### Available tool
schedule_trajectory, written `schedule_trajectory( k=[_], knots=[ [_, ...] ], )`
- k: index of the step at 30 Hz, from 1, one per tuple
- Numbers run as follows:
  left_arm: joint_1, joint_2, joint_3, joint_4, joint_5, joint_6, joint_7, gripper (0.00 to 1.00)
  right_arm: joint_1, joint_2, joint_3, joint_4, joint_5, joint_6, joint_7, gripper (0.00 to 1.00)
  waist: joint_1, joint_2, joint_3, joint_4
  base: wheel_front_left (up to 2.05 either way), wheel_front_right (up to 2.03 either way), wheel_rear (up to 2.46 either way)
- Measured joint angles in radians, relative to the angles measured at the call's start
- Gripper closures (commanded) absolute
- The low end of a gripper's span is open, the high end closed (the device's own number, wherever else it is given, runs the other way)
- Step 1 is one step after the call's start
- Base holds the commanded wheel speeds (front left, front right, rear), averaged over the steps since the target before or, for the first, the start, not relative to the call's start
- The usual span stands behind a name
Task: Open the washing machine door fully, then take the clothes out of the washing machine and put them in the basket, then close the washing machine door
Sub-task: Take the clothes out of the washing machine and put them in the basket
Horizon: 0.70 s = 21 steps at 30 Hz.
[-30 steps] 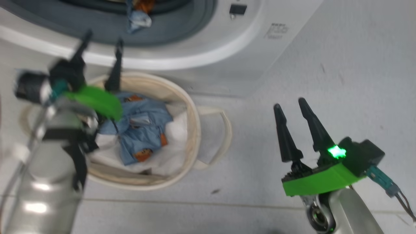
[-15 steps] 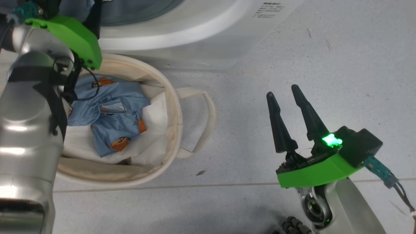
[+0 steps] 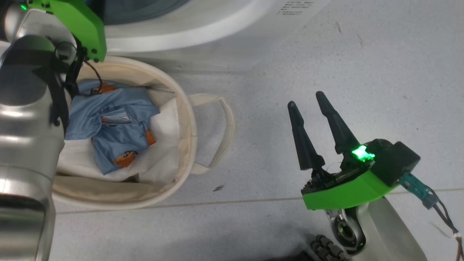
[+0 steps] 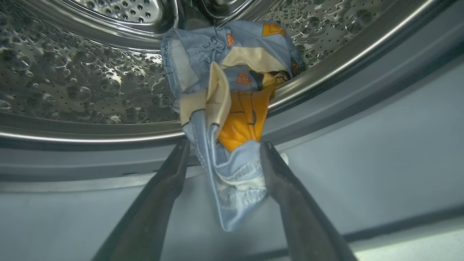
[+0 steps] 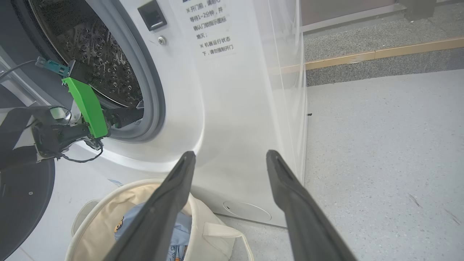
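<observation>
The washing machine (image 5: 224, 108) stands ahead of me at twelve o'clock, white, with a printed label (image 5: 212, 27) on its front, and its mouth gapes. Seen from my right wrist, the washing machine door (image 5: 21, 203) hangs swung out at about eight o'clock of that mouth, a dark glossy disc. The pale speckled floor (image 3: 326, 54) spreads around it. In the head view the basket (image 3: 185, 119) sits on the floor just in front of the machine, at nine o'clock from my right gripper (image 3: 305, 98), one loop handle lying out toward three o'clock. A plain white sheet (image 3: 163, 145) lines it, and some of the clothes (image 3: 116, 123), light blue with orange bears, lie crumpled on top of that. Another piece of the clothes (image 4: 232, 108) hangs from the steel drum (image 4: 72, 72) over the grey gasket (image 4: 362, 127), drooping toward six o'clock in my left wrist view. My left gripper (image 4: 224, 145) reaches into the mouth with its jaws spread as wide as they go, one finger on each side of that hanging cloth, straddling it without pinching it. My right gripper is likewise wide open and holds nothing, hovering over bare floor well apart from the basket, fingers pointing toward twelve o'clock.
</observation>
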Motion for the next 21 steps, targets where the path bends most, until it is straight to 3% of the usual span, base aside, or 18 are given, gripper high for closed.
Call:
schedule_trajectory(
  k=[11, 12, 21],
  knots=[
    [-0.088, -0.026, -0.005, 0.117, -0.004, 0.003, -0.059, 0.0, -0.018, 0.0, 0.006, -0.007, 0.0, 0.0, 0.0, 0.0, -0.0001, 0.0, 0.041, -0.032, 0.0, 0.0, 0.0],
    [-0.092, -0.026, -0.006, 0.123, -0.004, 0.003, -0.073, 1.0, -0.02, 0.0, 0.006, -0.008, 0.0, 0.0, 0.0, 0.0, -0.0001, 0.0, 0.043, -0.034, 0.0, 0.0, 0.0],
    [-0.089, -0.06, -0.025, 0.152, -0.004, 0.014, -0.187, 1.0, -0.021, 0.0, -0.001, -0.009, -0.001, 0.0, 0.0, 0.0, -0.0001, 0.0, 0.04, -0.022, 0.0, 0.0, 0.0]
  ],
)
